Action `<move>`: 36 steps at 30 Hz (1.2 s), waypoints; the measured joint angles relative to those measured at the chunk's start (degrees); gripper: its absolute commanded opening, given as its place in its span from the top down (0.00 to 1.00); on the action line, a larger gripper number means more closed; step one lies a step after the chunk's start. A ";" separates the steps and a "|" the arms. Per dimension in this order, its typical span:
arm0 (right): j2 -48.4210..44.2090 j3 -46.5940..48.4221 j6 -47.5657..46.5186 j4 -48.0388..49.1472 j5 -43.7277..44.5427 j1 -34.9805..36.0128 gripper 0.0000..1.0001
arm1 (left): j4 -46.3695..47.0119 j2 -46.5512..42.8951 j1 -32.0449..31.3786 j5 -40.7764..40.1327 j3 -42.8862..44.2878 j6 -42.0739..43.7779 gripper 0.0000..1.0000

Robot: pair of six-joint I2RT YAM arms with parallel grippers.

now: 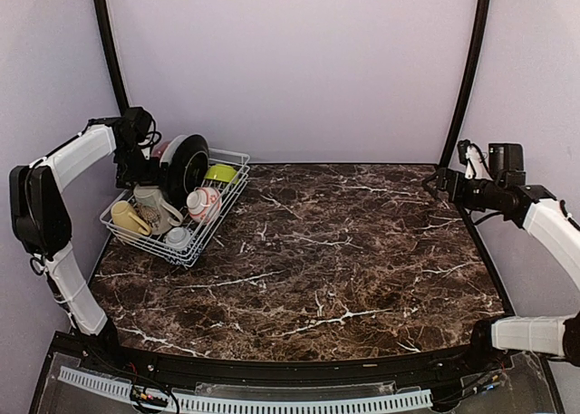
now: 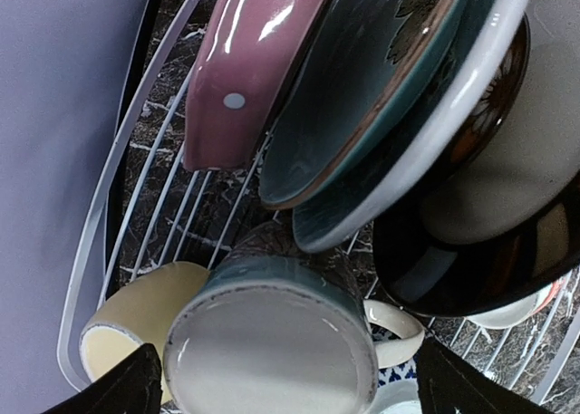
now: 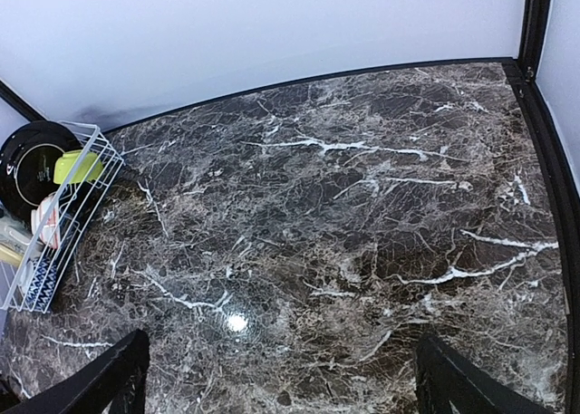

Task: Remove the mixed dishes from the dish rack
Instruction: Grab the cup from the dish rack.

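The white wire dish rack [image 1: 234, 186] stands at the table's back left, full of dishes. It holds a black plate [image 1: 188, 165] on edge, a lime-green bowl [image 1: 220, 172], a red-and-white bowl [image 1: 204, 203], a yellow mug [image 1: 130, 218], a cream patterned mug [image 1: 156, 199] and a small bowl [image 1: 178, 237]. My left gripper [image 1: 138, 171] hangs open over the rack's back-left end. In the left wrist view its fingertips [image 2: 136, 387] stand wide on either side of the upturned cream mug [image 2: 272, 351], with the yellow mug [image 2: 136, 319] beside it. My right gripper [image 1: 435, 180] is open and empty, high at the back right.
The left wrist view shows a pink dotted dish [image 2: 245, 70], a teal plate [image 2: 362, 97] and the black plate [image 2: 480, 242] leaning close above the mugs. The right wrist view shows bare dark marble table [image 3: 344, 215], with the rack [image 3: 63, 224] far to its left.
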 measured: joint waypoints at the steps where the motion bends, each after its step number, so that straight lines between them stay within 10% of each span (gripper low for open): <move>1: 0.07 -0.07 0.15 -0.02 0.00 0.07 0.01 | 0.02 0.28 0.00 -0.15 0.00 0.00 0.05; 10: 4.11 -0.04 1.44 0.17 -0.59 1.42 0.01 | 2.16 1.38 0.00 -1.62 -3.74 0.20 0.02; 36: 13.14 2.75 5.31 3.43 -1.60 9.27 0.01 | 8.00 -3.02 1.90 2.69 -10.67 0.66 0.65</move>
